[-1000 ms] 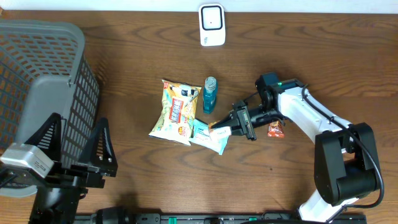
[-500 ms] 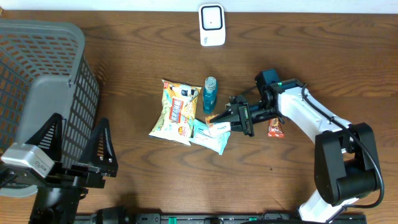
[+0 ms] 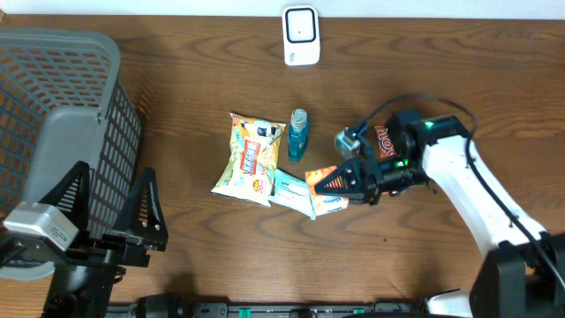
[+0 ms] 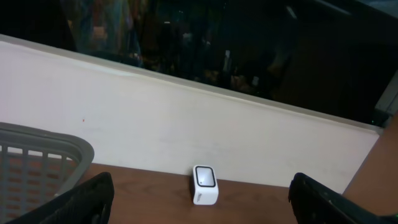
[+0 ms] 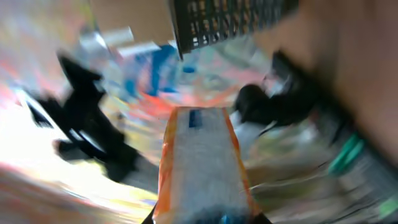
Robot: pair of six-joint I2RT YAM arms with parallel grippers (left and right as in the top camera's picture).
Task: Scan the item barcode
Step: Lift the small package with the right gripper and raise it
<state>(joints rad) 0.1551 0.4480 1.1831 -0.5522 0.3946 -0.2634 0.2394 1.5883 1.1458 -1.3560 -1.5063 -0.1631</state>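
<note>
The right end effector (image 3: 346, 181) is clamped on an orange packet (image 3: 320, 177), well short of the scanner (image 3: 300, 35) and slightly right of it, long axis across the bench (image 3: 441, 79). A bottle (image 3: 298, 132) stands between them. The left end effector (image 3: 110, 212), jaws apart, hangs farther from the scanner.

The table (image 3: 177, 79) is dark brown with wavy grain, the basket (image 3: 53, 106) grey with a lattice of holes, the scanner (image 3: 300, 35) white with a dark-rimmed face, the snack bag (image 3: 252, 157) yellow with a red label, the bottle (image 3: 298, 134) teal, and the orange-edged packet (image 5: 202, 162) silver-grey in the middle.
</note>
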